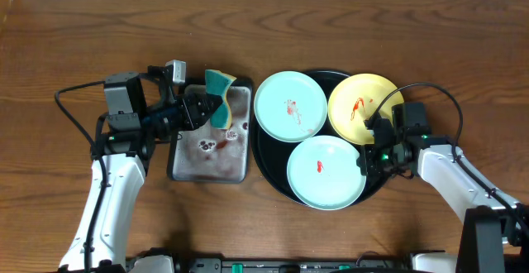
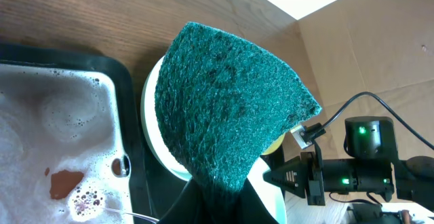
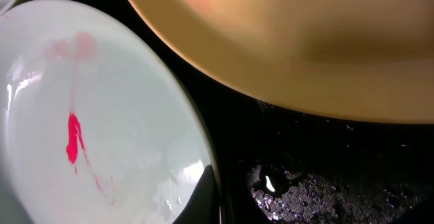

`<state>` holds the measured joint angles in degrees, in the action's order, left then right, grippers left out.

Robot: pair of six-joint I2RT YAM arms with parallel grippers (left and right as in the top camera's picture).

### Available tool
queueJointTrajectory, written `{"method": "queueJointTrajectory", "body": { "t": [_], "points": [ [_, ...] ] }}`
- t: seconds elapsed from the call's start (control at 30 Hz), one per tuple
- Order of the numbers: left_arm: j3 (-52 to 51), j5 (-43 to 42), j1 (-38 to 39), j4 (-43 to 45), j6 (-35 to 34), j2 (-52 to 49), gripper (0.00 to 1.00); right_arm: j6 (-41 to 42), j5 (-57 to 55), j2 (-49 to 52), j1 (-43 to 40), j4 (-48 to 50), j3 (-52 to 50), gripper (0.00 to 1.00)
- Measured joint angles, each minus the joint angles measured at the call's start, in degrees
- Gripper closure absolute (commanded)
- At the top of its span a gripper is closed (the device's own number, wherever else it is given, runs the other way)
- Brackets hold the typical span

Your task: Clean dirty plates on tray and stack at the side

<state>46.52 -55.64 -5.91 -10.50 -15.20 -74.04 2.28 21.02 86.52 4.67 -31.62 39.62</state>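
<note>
Left claw [image 1: 205,109]: clamped on the green sponge [image 1: 220,99], over the soapy grey tray [image 1: 240,172].
Right claw [image 1: 374,129]: closed, at the lower pale plate [image 1: 364,98]'s edge.
Plates [image 1: 289,106]: three, sauce-smeared, on black tray [image 1: 269,161].

my left arm [image 1: 111,190] and right arm [image 1: 455,170]: finish and wiring
white link shells, black joint housings. my left gripper [image 1: 210,107] is black throughout. a black cable [image 1: 59,99] loops off the left arm; a second cable [image 1: 430,86] arcs over the right wrist, near green indicator lights [image 2: 360,130].
</note>
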Motion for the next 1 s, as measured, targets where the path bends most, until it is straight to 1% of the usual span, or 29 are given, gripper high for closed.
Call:
{"method": "queueJointTrajectory", "body": {
  "t": [0.2, 0.3, 0.4, 0.53, 0.6, 0.7, 0.8, 1.0],
  "points": [
    [0.0, 0.13, 0.0, -0.11, 0.0, 0.0, 0.93, 0.0, 0.0, 0.0, 0.0, 0.0, 0.0, 0.99],
    [0.0, 3.08, 0.42, -2.6, 0.04, 0.0, 0.93, 0.0, 0.02, 0.0, 0.0, 0.0, 0.0, 0.99],
    [-0.02, 11.82, 2.86, -7.89, 0.04, 0.0, 0.93, 0.0, 0.0, 0.0, 0.0, -0.02, 0.0, 0.99],
    [-0.13, 27.21, 9.66, -13.46, 0.07, 0.0, 0.93, 0.0, 0.02, 0.0, 0.0, -0.09, 0.0, 0.99],
    [-0.15, 34.53, 13.42, -14.64, 0.07, 0.0, 0.93, 0.0, 0.02, 0.0, 0.0, -0.24, 0.0, 0.99],
    [-0.15, 42.47, 18.08, -15.13, 0.09, 0.0, 0.92, 0.0, 0.02, 0.0, 0.0, -0.55, 0.0, 0.99],
    [-0.15, 47.63, 21.73, -15.13, 0.07, 0.0, 0.93, 0.0, 0.04, 0.0, 0.0, -0.63, 0.0, 0.99],
    [-0.13, 51.34, 24.09, -15.63, 0.04, 0.0, 0.93, 0.0, 0.04, 0.0, 0.02, -0.7, 0.0, 0.99]
  ]
}}
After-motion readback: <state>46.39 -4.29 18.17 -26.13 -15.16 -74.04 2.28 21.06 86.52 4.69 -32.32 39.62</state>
